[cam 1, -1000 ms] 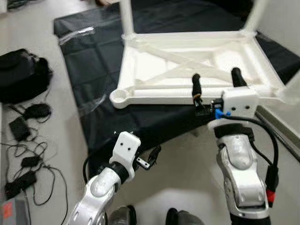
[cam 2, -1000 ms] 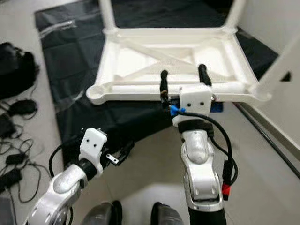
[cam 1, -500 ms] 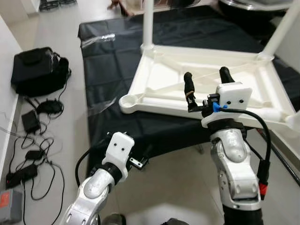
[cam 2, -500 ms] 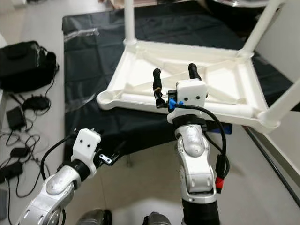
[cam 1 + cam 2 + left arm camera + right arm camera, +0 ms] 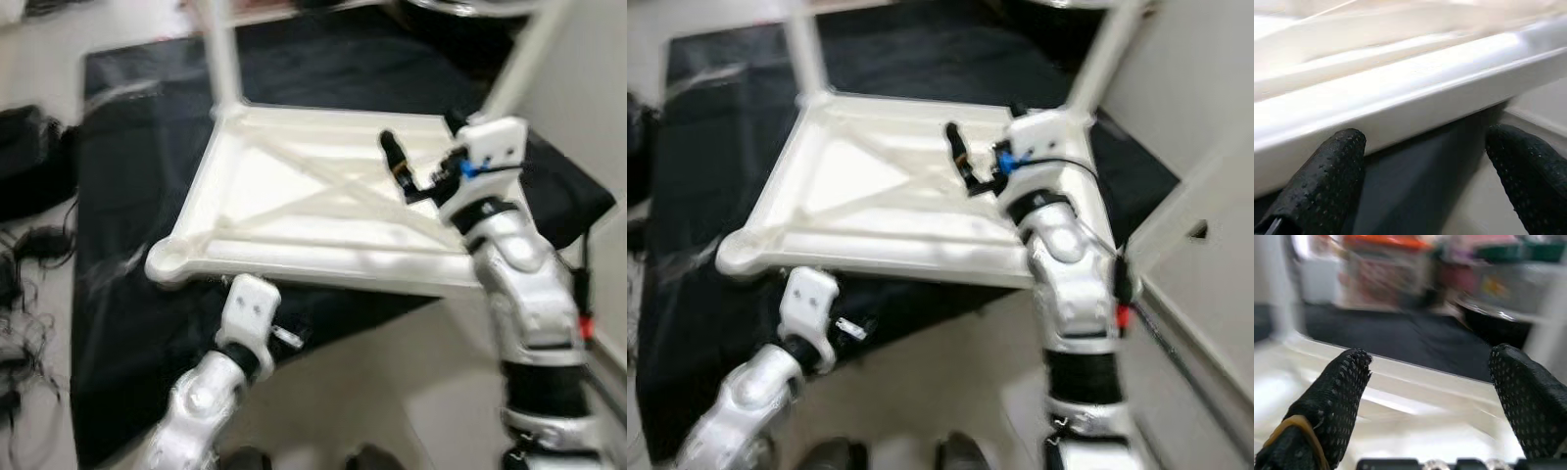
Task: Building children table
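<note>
Figure. Upturned white plastic table top point(image 5: 294, 211) lying underside-up on a black mat point(image 5: 127, 127), ribs and diagonal braces exposed. Three legs are already seated: one white leg point(image 5: 220, 54) rises at about 11 o'clock of the top, a second leg point(image 5: 519, 64) at about 2 o'clock, a third at about 4 o'clock. The corner socket point(image 5: 168, 259) at roughly 8 o'clock stands empty; the 4 o'clock corner is partly hidden behind my right arm.

Right gripper point(image 5: 985, 157): raised over the far right part of the top, near 2 o'clock, fingers spread wide with nothing between them; its wrist view looks across the far rim toward blurred shelving.

Left gripper point(image 5: 1425, 171): low, under the near rim point(image 5: 1400, 93) at about 7 o'clock, jaws wide apart and empty, the mat showing between the two pads point(image 5: 1327, 181).

Handling, as I judge it: the moulding looks light and stiff, a hollow ribbed shell that should not sag if lifted by one edge. Its glossy surface is likely slippery for bare pads, so I would take hold across the rolled rim or a rib, where the fingers can close on both faces, rather than on the flat panel. The legs look like smooth tubes and could act as levers on their sockets, so I would avoid pulling the top by them.
</note>
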`<state>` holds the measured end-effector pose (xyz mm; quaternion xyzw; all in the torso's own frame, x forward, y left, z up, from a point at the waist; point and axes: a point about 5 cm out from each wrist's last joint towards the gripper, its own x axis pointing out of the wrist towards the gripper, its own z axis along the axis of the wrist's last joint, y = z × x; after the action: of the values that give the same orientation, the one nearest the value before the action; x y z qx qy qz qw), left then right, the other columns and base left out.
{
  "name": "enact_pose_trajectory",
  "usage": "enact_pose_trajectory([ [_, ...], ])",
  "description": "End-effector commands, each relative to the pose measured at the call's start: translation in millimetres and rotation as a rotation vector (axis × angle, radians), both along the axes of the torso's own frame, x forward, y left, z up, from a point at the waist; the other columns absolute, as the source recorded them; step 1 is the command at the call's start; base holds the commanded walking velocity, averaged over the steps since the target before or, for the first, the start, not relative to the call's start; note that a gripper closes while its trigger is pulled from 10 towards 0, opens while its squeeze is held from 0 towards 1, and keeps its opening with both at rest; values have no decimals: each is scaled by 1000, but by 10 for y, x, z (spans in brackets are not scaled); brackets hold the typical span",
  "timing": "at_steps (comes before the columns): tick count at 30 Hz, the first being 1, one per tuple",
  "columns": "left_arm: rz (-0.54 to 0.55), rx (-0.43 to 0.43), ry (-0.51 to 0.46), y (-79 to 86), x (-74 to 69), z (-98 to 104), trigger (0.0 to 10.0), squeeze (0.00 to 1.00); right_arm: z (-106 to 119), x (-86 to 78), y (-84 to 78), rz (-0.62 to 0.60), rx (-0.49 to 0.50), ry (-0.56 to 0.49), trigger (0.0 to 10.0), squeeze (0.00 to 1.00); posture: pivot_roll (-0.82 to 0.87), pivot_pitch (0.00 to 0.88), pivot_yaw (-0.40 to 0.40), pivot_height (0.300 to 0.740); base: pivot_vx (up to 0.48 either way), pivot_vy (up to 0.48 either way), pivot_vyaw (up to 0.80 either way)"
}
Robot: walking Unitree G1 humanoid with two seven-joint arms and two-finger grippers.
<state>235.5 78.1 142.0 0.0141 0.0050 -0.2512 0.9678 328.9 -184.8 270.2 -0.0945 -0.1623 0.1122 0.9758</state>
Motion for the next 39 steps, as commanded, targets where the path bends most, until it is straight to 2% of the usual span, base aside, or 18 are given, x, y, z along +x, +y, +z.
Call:
enact_pose_trajectory([
  [1, 23, 15, 29, 65, -19, -70, 10000, 0, 20, 6, 148, 74, -7, -5, 10000, 0, 95, 213, -50, 740, 0, 0, 0],
  [3, 21, 14, 24, 62, -23, -56, 10000, 0, 135, 153, 169, 83, -81, -21, 10000, 0, 101, 224, -58, 740, 0, 0, 800],
  [6, 21, 14, 24, 62, -23, -56, 10000, 0, 135, 153, 169, 83, -81, -21, 10000, 0, 101, 224, -58, 740, 0, 0, 800],
  [8, 24, 11, 21, 63, -32, -43, 10000, 0, 238, 232, 230, 109, -117, -41, 10000, 0, 104, 231, -62, 740, 0, 0, 800],
  [16, 31, 6, 19, 57, -48, -27, 10000, 0, 345, 302, 298, 166, -156, -47, 10000, 0, 99, 241, -74, 740, 0, 0, 800],
  [18, 30, 7, 18, 52, -53, -22, 10000, 0, 325, 340, 303, 186, -181, -8, 10000, 0, 99, 245, -77, 740, 0, 0, 800],
  [20, 29, 8, 19, 44, -58, -18, 10000, 0, 254, 428, 287, 241, -245, 98, 10000, 0, 99, 247, -77, 740, 0, 0, 800],
  [21, 30, 8, 20, 42, -62, -16, 10000, 0, 236, 490, 244, 231, -258, 142, 10000, 0, 99, 250, -79, 740, 0, 0, 575],
  [25, 29, 7, 22, 40, -69, -16, 10000, 0, 212, 551, 193, 249, -252, 219, 10000, 0, 99, 250, -78, 740, 0, 0, 258],
  [26, 29, 7, 23, 41, -72, -18, 10000, 0, 198, 580, 163, 268, -234, 276, 10000, 0, 99, 254, -77, 740, 0, 0, 0],
  [27, 29, 7, 23, 41, -72, -18, 10000, 0, 198, 580, 163, 268, -234, 276, 10000, 0, 99, 254, -77, 740, 0, 0, 0],
  [28, 28, 7, 24, 40, -74, -17, 10000, 0, 171, 582, 116, 310, -257, 343, 10000, 0, 99, 255, -77, 740, 0, 0, 0],
  [29, 28, 7, 24, 40, -74, -17, 10000, 0, 171, 582, 116, 310, -257, 343, 10000, 0, 99, 255, -77, 740, 0, 0, 0],
  [31, 29, 7, 27, 38, -78, -20, 10000, 0, 119, 533, -28, 419, -313, 458, 10000, 0, 100, 256, -79, 740, 0, 0, 0],
  [35, 29, 6, 29, 39, -81, -21, 10000, 0, 80, 468, -131, 491, -372, 516, 10000, 0, 100, 257, -76, 740, 0, 0, 0],
  [37, 28, 7, 30, 38, -82, -22, 10000, 0, 29, 385, -228, 552, -432, 567, 10000, 0, 100, 257, -76, 740, 0, 0, 0],
  [39, 28, 7, 30, 38, -82, -22, 10000, 0, 29, 385, -228, 552, -432, 567, 10000, 0, 100, 257, -76, 740, 0, 0, 0],
])
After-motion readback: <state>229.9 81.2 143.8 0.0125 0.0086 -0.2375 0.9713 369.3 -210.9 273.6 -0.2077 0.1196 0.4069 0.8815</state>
